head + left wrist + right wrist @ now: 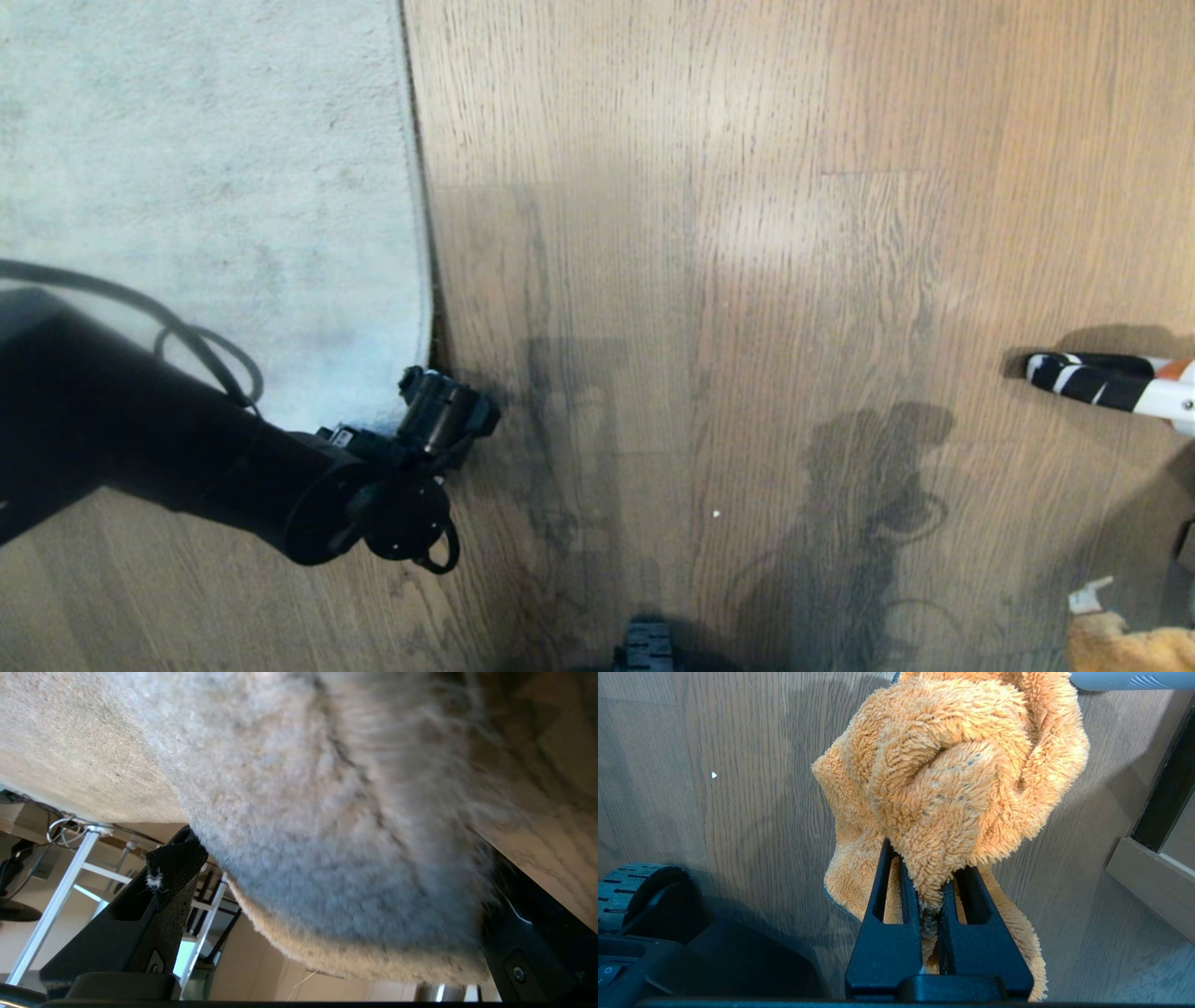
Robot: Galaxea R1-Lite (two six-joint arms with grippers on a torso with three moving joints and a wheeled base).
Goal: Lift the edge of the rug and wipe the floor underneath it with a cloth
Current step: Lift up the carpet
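Now I have the left gripper (327, 914) at the rug edge (425, 308), at about eight o'clock in the head view, its fingers (163, 882) spread wide with the pale pile bulging between them. At my right, the right gripper (930, 914) has its fingers pinched on the cloth (952, 774), which hangs bunched over the floor (747, 280), down at five o'clock.

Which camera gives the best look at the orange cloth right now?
The right wrist view: the cloth fills the middle of it, bunched and pinched in the shut right gripper above the floor. The head view catches only a sliver of it at the bottom right corner. The left wrist view shows none of it.
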